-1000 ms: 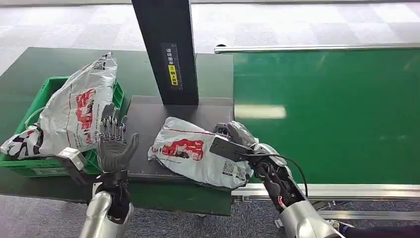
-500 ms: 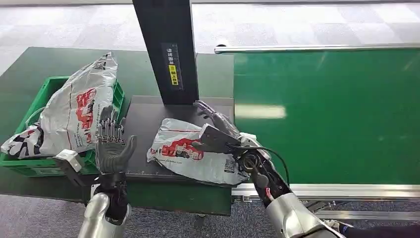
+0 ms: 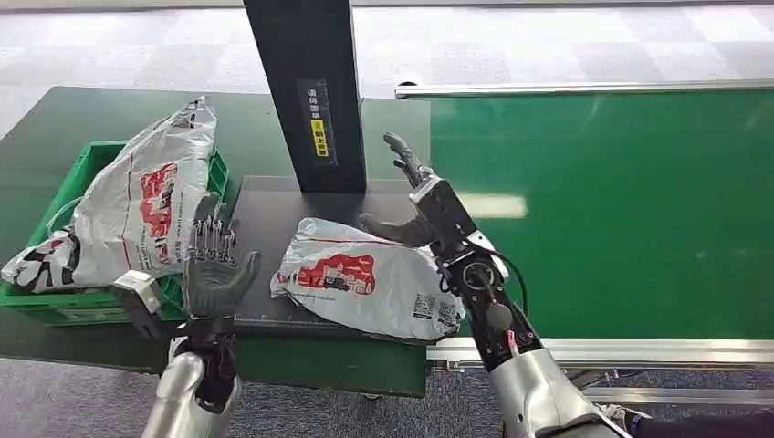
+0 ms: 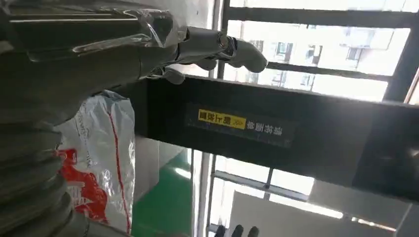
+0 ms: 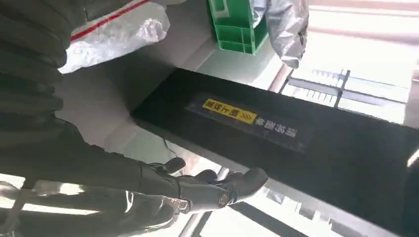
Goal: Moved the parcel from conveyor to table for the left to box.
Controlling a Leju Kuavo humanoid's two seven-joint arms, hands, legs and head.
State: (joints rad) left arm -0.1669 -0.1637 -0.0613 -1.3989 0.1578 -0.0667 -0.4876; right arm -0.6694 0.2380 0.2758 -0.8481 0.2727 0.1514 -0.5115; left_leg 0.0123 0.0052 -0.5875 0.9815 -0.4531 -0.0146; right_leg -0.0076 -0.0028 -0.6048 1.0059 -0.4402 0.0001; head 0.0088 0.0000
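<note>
The green conveyor [image 3: 621, 210] lies to the right of the black upright column [image 3: 306, 91], and the dark table [image 3: 55, 128] extends to the column's left, carrying a green crate [image 3: 87, 306] that holds a grey plastic bag [image 3: 146, 196]. The parcel [image 3: 365, 287], a grey mailer with red print, lies flat on the dark platform [image 3: 265, 219] at the column's foot. The right hand [image 3: 411, 201] is raised above the parcel's right end, fingers apart and empty; the left hand [image 3: 214, 269] stands upright left of the parcel, fingers apart, holding nothing.
</note>
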